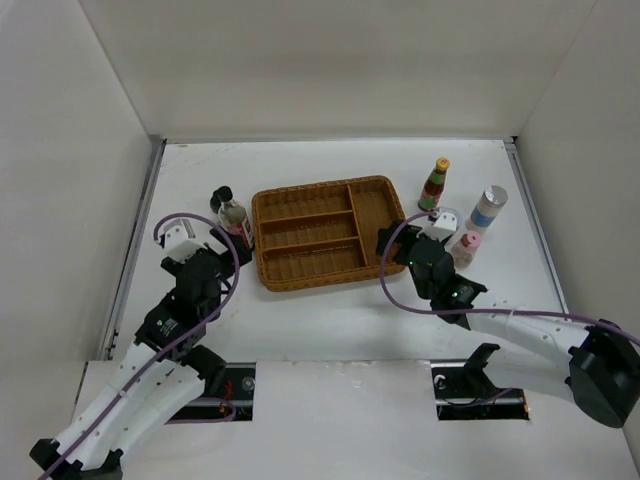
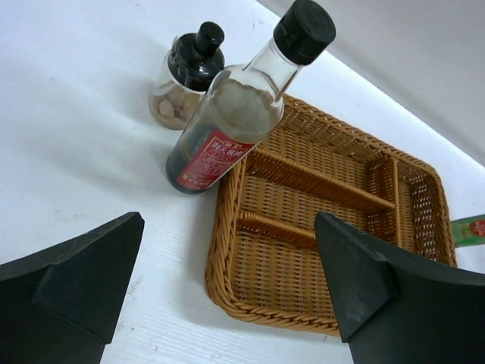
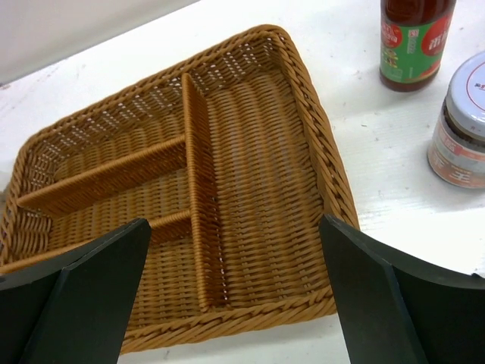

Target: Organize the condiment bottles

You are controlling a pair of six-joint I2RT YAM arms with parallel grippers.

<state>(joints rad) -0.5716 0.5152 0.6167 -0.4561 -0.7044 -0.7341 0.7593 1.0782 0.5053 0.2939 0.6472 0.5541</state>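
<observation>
The black-capped clear bottle with a red label (image 1: 234, 222) and a dark-lidded jar (image 1: 221, 198) stand at the left edge of the brown wicker tray (image 1: 375, 190). In the left wrist view the bottle (image 2: 227, 121) and the jar (image 2: 186, 83) stand beyond my open, empty left gripper (image 2: 227, 296). The yellow-capped red sauce bottle (image 1: 434, 184), blue-banded white bottle (image 1: 488, 209), pink-lidded jar (image 1: 466, 246) and pale-lidded jar (image 1: 445, 220) stand right of the tray. My right gripper (image 3: 235, 296) is open and empty over the tray's near right corner, with the sauce bottle (image 3: 413, 45) and pale-lidded jar (image 3: 462, 121) to its right.
The tray (image 3: 318, 144) has three long compartments on the left and one on the right, and nothing lies in them. White walls close in the table at the back and sides. My left gripper (image 1: 215, 245) and right gripper (image 1: 397, 245) flank the tray.
</observation>
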